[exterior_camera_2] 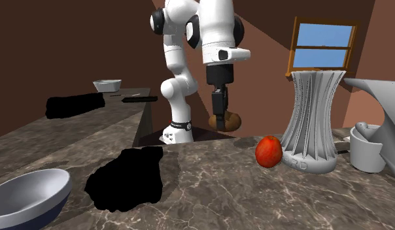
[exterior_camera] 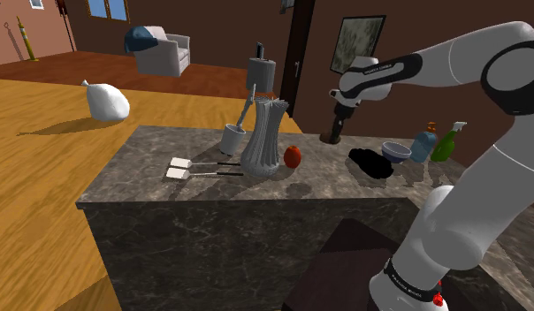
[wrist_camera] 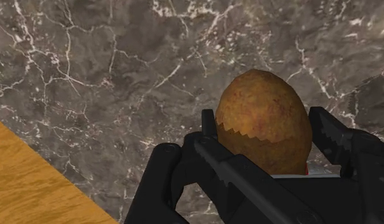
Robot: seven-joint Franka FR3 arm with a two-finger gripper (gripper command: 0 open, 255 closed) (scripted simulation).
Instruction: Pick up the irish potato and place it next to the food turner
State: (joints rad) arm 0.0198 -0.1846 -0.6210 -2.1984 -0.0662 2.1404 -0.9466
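The all-black two-finger claw [wrist_camera: 264,137] is clamped on a brown, egg-shaped potato [wrist_camera: 260,108], one finger pressing each side of it; this is clearest in the wrist view, which also shows the dark, white-veined marble desk [wrist_camera: 89,63] below it and a corner of orange wooden floor [wrist_camera: 32,178] past the desk edge. In the second exterior view the claw [exterior_camera_2: 223,124] hangs straight down from the white arm with the potato [exterior_camera_2: 231,121] at its tip, low over the far part of the desk [exterior_camera_2: 209,189]; I cannot tell if the potato touches the surface. The shoulder view gives the layout. The white flat-headed food turner [exterior_camera: 179,169] with a thin dark handle lies on the desk [exterior_camera: 150,150] toward that view's left, well apart from the claw [exterior_camera: 334,134]. Between them stand a tall grey ribbed vase [exterior_camera: 263,137] and a red round fruit [exterior_camera: 293,156] just beside it, and a grey cup [exterior_camera: 234,139] is behind the vase. On the shoulder view's right of the claw are a black patch [exterior_camera: 371,163] and a grey bowl [exterior_camera: 396,151]. The second exterior view shows the fruit [exterior_camera_2: 269,151] close against the vase [exterior_camera_2: 312,121], and the bowl [exterior_camera_2: 26,193] very near the camera.
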